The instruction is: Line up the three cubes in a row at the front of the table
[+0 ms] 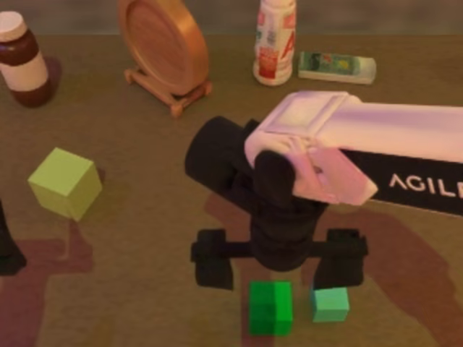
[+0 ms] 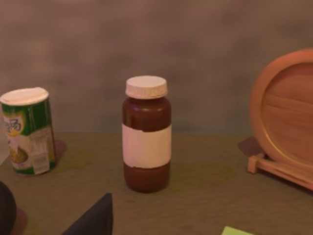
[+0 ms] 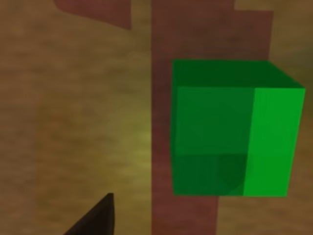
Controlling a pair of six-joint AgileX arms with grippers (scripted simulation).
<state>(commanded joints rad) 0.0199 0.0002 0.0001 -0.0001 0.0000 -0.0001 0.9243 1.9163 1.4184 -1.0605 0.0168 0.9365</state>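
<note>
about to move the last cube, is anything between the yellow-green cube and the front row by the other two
Nothing visible. Bare table lies between the yellow-green cube and the spot left of the bright green cube and teal cube. The right gripper hovers just behind that row.

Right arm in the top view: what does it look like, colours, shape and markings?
The right arm has a white, boxy shell with a black side panel carrying white letters, "AGILE", cut off at the picture's edge. Its wrist is a stack of black cylinders. The tool is black: a crossbar with two blocky fingers. No cables show.
</note>
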